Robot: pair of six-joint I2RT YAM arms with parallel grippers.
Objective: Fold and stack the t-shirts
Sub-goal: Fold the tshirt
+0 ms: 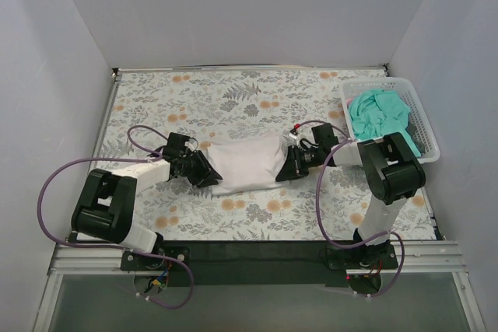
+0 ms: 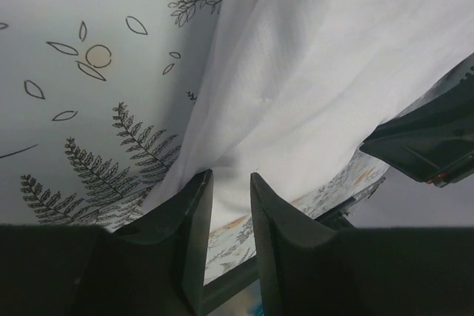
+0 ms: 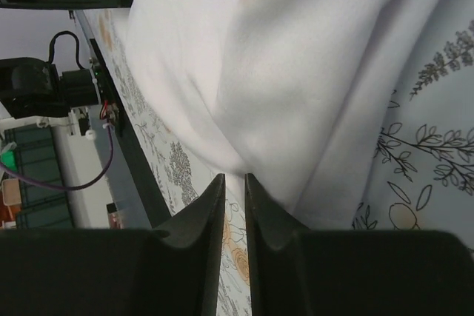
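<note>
The white t-shirt lies between my two grippers over the middle of the table. My left gripper is partly open at its left edge; in the left wrist view the cloth runs down between the fingertips of that gripper. My right gripper is nearly shut at its right edge; in the right wrist view the white cloth is just beyond the fingertips of that gripper. The teal-green t-shirt lies crumpled in the basket at the right.
The white lattice basket stands at the table's right edge, close behind the right arm. The floral tablecloth covers the table. White walls enclose the back and both sides. A black strip runs along the near edge.
</note>
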